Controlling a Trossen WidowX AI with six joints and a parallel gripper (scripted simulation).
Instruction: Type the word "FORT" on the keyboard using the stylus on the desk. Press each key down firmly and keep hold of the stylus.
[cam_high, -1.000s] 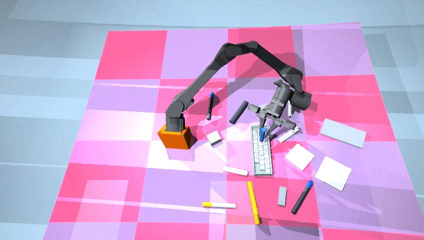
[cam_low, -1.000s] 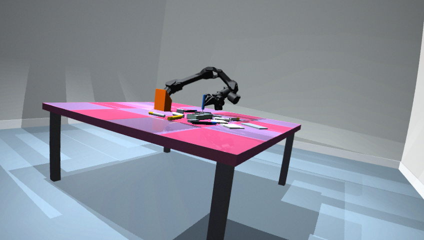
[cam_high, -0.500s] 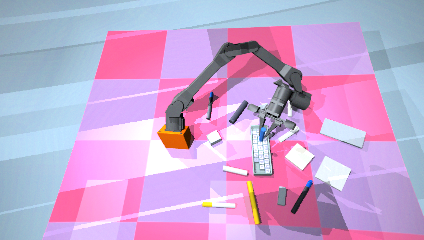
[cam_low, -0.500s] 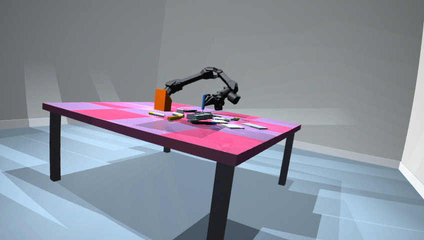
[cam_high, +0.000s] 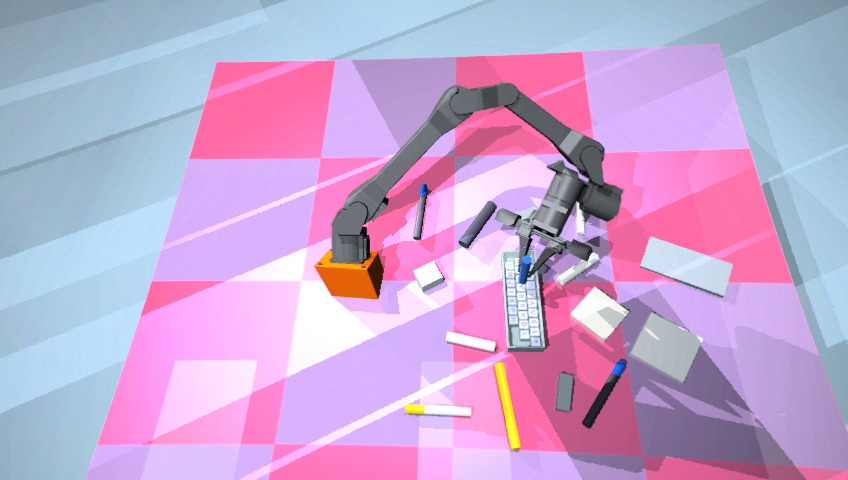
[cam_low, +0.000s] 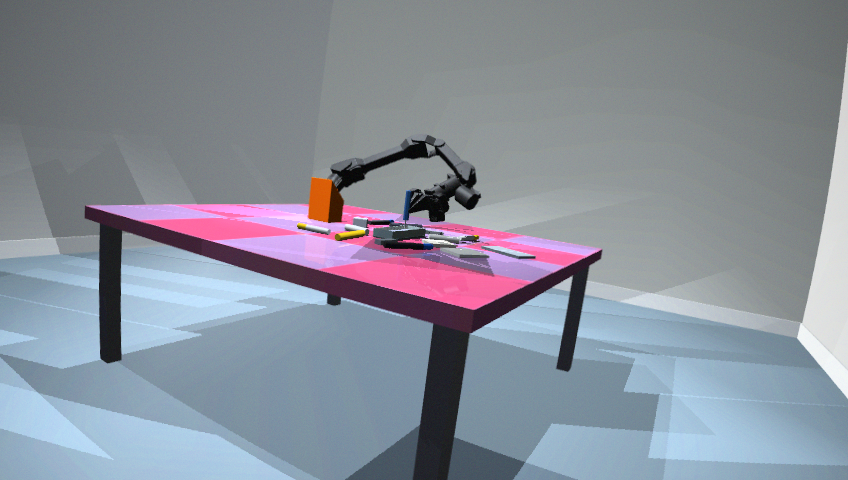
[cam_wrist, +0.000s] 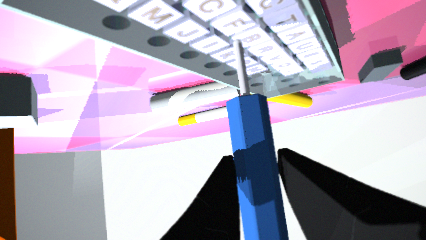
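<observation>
Gripper clamped on the blue stylus, held upright so the thin tip comes straight down onto a key. Tip over the keyboard, near its far end; which key, cannot tell. Left to right: one orange base, one keyboard, three pale slabs.

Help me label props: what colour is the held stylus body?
Blue stylus body, clearest in the wrist view.

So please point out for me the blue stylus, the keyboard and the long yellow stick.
blue stylus (cam_wrist: 252, 150): wrist view, middle of its blue body, held in the pincer.
keyboard (cam_high: 524, 306): top view, middle of the key field.
long yellow stick (cam_high: 507, 404): top view, middle of its length.
</observation>
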